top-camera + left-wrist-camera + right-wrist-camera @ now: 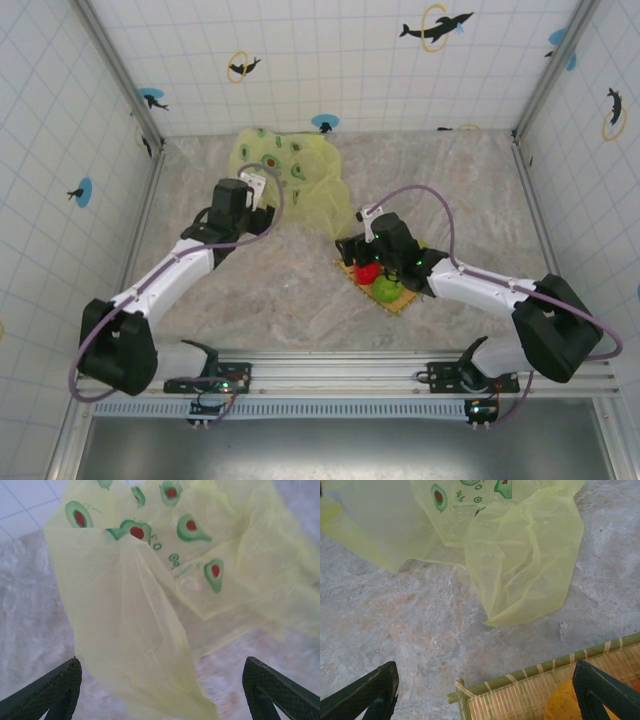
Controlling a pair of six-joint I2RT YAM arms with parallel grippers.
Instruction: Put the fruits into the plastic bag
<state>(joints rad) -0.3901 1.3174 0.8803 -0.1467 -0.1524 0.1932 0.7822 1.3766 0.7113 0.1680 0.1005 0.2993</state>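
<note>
**A:** Fruits (368, 273), where do they lie?

**B:** On the mat (343, 266), near and right of centre on the tabletop (280, 290). From above, a red fruit (366, 271) and a green fruit (387, 290) show, partly hidden under the right claw (355, 248). The right wrist view catches a yellow-orange fruit (567, 702), cut off by the bottom edge and by a finger.

**A:** And the bag (290, 170)?

**B:** Crumpled at the far middle of the tabletop, apart from the mat. I cannot tell where its mouth is.

**A:** The claws?

**B:** Both are released, with fingers spread wide and nothing held. The right one hangs over the mat's far corner. The left claw (256, 186) is at the bag's near left edge. A fold of the bag rises between its fingers, but whether plastic touches them I cannot tell.
</note>
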